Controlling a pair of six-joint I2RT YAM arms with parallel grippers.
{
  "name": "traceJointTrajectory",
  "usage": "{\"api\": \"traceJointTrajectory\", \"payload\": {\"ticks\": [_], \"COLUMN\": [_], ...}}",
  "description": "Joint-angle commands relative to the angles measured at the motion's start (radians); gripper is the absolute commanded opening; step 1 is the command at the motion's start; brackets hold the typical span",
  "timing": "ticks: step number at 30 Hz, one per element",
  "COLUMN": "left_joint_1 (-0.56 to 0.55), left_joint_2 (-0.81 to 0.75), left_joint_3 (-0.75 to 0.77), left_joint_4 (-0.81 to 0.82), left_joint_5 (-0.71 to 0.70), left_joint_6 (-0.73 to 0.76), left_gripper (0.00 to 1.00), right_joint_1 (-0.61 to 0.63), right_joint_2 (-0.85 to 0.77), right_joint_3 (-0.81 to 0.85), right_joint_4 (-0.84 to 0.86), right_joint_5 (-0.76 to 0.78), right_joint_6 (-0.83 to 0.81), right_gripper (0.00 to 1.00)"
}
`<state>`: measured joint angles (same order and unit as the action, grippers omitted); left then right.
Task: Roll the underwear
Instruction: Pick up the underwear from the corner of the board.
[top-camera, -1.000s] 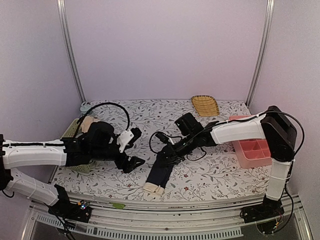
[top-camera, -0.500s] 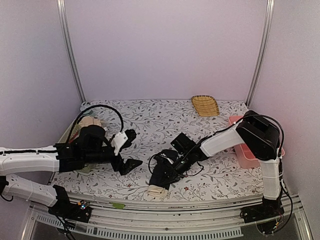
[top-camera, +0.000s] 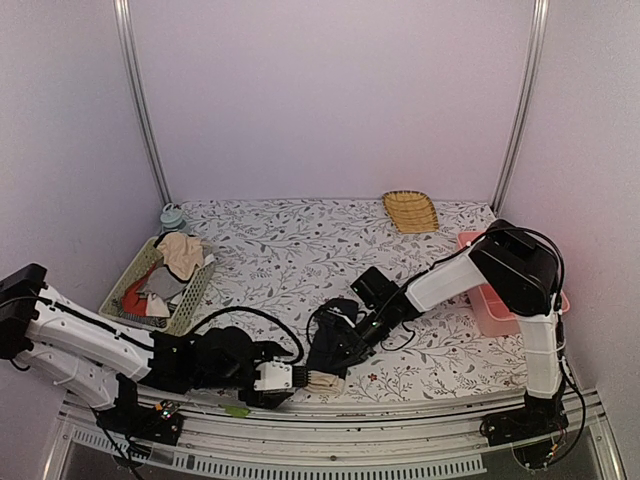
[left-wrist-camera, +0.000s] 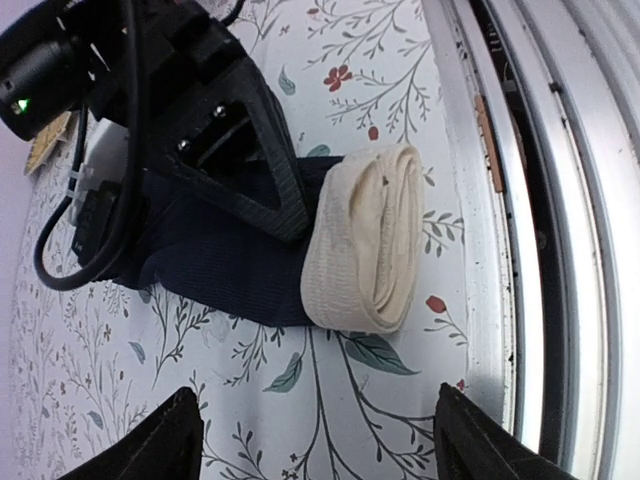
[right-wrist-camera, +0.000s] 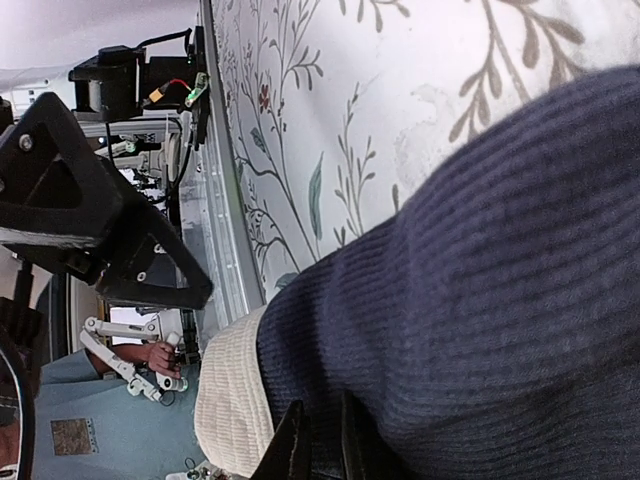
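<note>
The underwear is dark cloth with a cream ribbed waistband and lies near the table's front edge. In the left wrist view the dark cloth runs left from the folded waistband. My right gripper rests on the dark cloth. Its fingers stand nearly together, pinching a fold of it. My left gripper lies low at the front edge, just left of the waistband. Its jaws stand wide open with only bare tablecloth between them.
A green basket of other clothes stands at the left. A pink tray sits at the right edge, a yellow woven dish at the back. The metal front rail runs close beside the waistband.
My left arm has swung from the middle left down to the front edge beside the waistband. My right gripper has shifted the dark cloth slightly to the right, leaving it about as long as before.
</note>
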<state>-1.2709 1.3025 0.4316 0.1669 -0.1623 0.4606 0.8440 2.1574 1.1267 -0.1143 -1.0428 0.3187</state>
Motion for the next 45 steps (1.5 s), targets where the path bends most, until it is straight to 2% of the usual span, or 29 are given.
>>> {"api": "traceJointTrajectory", "payload": {"ticks": [1,5,14,19,25,29,32,38,40,45], "left_joint_1": [-0.043,-0.045,-0.089,-0.108,-0.111,-0.110,-0.104,-0.076,-0.060,-0.003], "left_joint_2": [0.081,0.138,0.284,0.364,0.402,0.431,0.402,0.327,0.304,0.278], "left_joint_3": [-0.019,-0.019,-0.014,-0.001,0.006,0.017,0.016,0.055,0.080,0.155], "left_joint_4": [0.161,0.213,0.308,0.393,0.480,0.513,0.480,0.281,0.209,0.035], "left_joint_5": [-0.157,-0.155,-0.154,-0.186,-0.122,-0.128,-0.118,0.001,0.063,0.208], "left_joint_6": [0.128,0.179,0.311,0.344,0.349,0.342,0.309,0.236,0.211,0.141], "left_gripper": [0.79,0.77,0.62,0.60,0.60,0.59,0.50,0.19,0.11,0.03], "right_joint_1": [-0.006,-0.006,-0.005,-0.005,-0.006,-0.006,-0.006,-0.006,-0.009,-0.029], "right_joint_2": [0.137,0.142,0.159,0.170,0.181,0.182,0.180,0.109,0.052,-0.172], "right_joint_3": [-0.068,-0.072,-0.063,-0.054,-0.035,-0.029,-0.031,-0.048,-0.057,-0.138], "right_joint_4": [-0.151,-0.146,-0.145,-0.145,-0.150,-0.157,-0.157,-0.102,-0.071,0.079], "right_joint_5": [0.232,0.223,0.216,0.215,0.210,0.208,0.211,0.211,0.240,0.361], "right_joint_6": [-0.037,-0.035,-0.029,-0.028,-0.027,-0.032,-0.039,-0.041,-0.040,-0.026], "right_gripper": [0.13,0.12,0.11,0.10,0.10,0.10,0.10,0.12,0.16,0.31]}}
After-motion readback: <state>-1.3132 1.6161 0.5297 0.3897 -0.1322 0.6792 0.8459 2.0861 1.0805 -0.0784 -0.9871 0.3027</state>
